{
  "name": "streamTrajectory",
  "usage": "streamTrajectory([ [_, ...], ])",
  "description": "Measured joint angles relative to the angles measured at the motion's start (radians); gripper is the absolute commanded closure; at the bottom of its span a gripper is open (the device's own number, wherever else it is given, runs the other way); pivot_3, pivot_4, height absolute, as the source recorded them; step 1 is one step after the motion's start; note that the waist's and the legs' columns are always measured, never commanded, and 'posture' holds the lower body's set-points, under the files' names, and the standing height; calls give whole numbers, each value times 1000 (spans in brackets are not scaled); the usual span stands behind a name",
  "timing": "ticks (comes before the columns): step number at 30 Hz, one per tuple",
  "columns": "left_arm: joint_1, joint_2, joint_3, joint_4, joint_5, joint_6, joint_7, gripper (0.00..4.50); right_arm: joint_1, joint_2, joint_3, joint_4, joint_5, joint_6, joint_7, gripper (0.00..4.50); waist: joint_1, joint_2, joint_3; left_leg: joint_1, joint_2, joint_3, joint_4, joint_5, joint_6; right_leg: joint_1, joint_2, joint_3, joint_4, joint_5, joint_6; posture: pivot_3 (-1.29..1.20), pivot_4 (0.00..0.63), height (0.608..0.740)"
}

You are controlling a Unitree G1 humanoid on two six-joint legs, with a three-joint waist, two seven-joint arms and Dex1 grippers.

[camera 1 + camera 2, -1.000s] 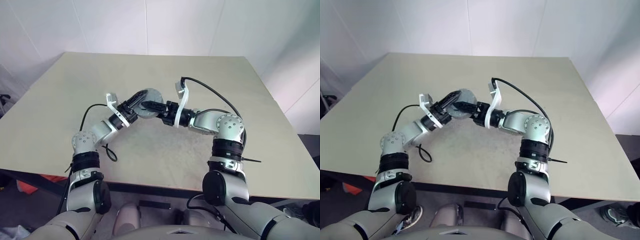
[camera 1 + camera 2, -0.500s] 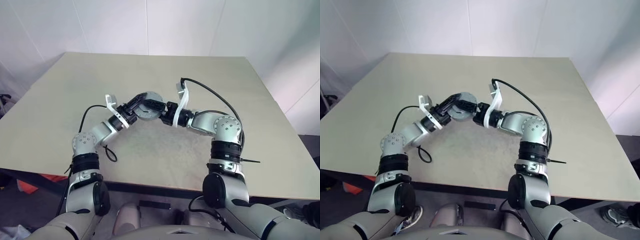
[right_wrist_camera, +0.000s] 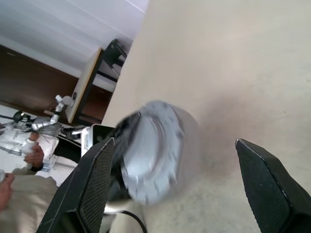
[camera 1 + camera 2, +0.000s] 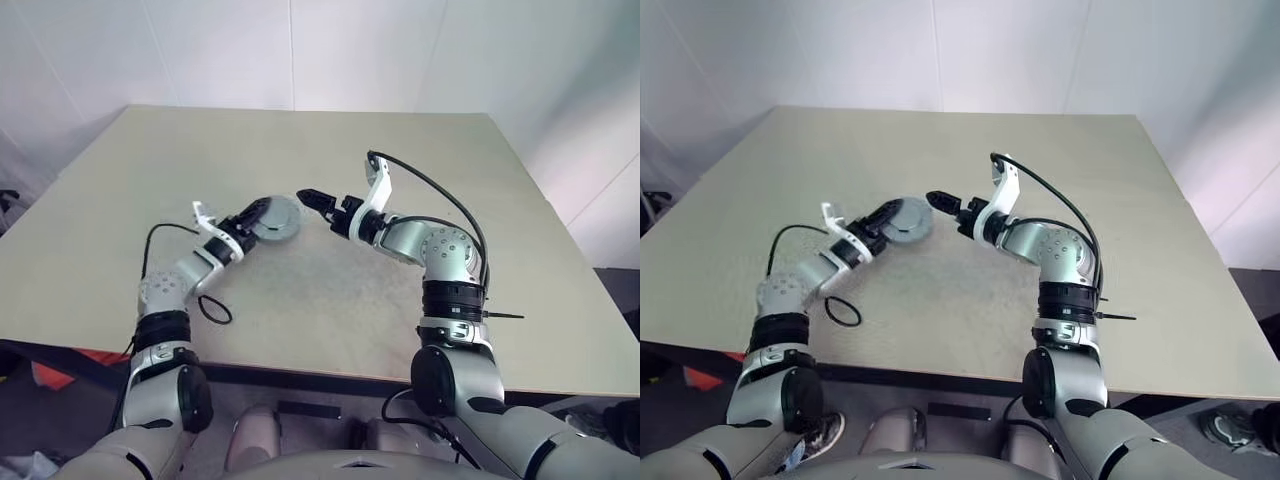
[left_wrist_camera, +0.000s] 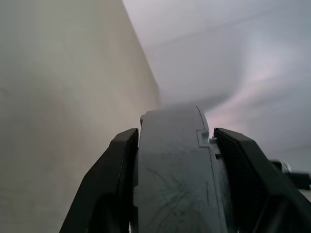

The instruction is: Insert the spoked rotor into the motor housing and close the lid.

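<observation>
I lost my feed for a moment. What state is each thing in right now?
Round grey motor: lid on, clamped edge-on in the left gripper, above the table.
Left gripper: shut on the motor.
Right gripper: open, holding nothing, apart from the motor.

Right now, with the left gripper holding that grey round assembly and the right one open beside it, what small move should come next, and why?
Probably lower the left gripper to set the motor housing on the table. The lid already appears seated on it, the right gripper is open and apart from it, so only putting it down seems left.
</observation>
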Motion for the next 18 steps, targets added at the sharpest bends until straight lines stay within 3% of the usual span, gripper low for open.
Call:
streamTrajectory([
  [7,-26,66,104,136,77,-257,60,2243,6,-14,11,2,-14,-2,15,34,6,-1,0,-1,0,0,0,0,0,1,0,0,0,0,0,0,0,740],
  [18,-75,98,97,275,185,-377,101,2243,6,-18,11,21,-19,-2,17,34,6,-4,0,6,1,0,2,0,0,7,0,0,1,1,2,0,0,740],
])
